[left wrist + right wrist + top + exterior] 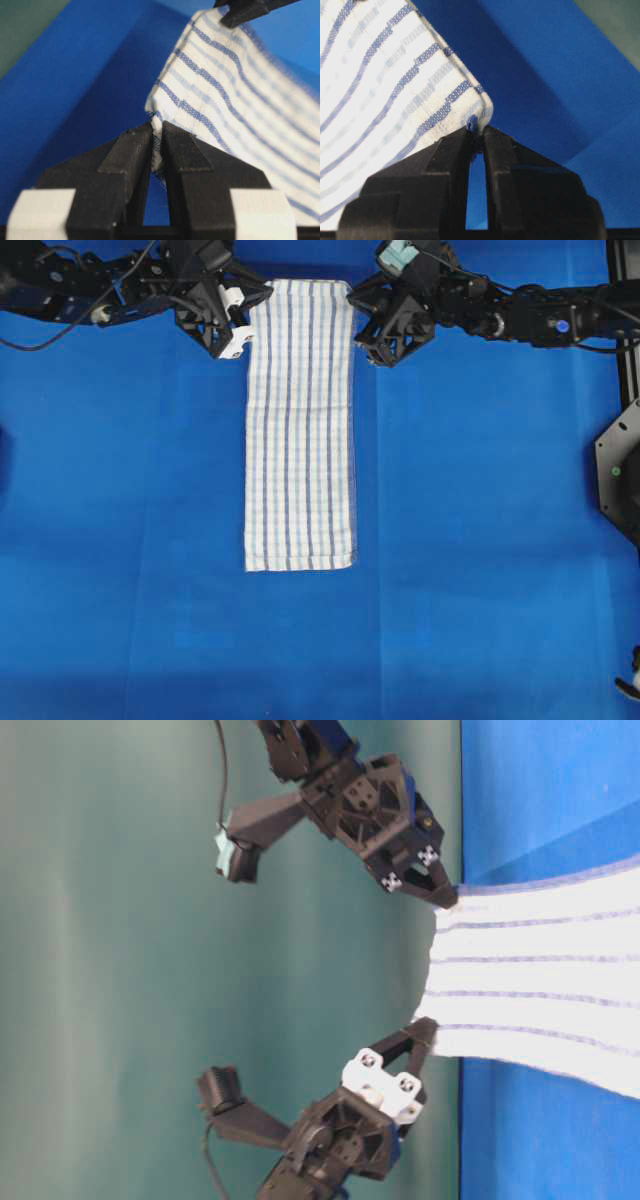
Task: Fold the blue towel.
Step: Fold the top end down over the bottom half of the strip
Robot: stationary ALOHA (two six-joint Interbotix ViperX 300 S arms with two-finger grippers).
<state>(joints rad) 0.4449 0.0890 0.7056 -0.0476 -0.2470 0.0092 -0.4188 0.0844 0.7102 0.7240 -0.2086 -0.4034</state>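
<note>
The blue-and-white striped towel point(300, 430) lies as a long narrow strip on the desk point(480, 540), apparently already folded lengthwise. The left gripper point(156, 134) and right gripper point(477, 132) each pinch a far corner, raised off the desk. The crosswise fold remains.

Overhead view: blue-and-white striped towel point(300, 430) lies lengthwise on the table covering point(480, 540), roughly centred left-right, running from the far edge toward the near side. Left gripper point(252, 302) sits at the towel's far left corner, right gripper point(352, 295) at its far right corner; each is pinched on its corner. Table-level view: the far end of the towel is lifted off the covering between the two grippers; the near end rests flat on it.
</note>
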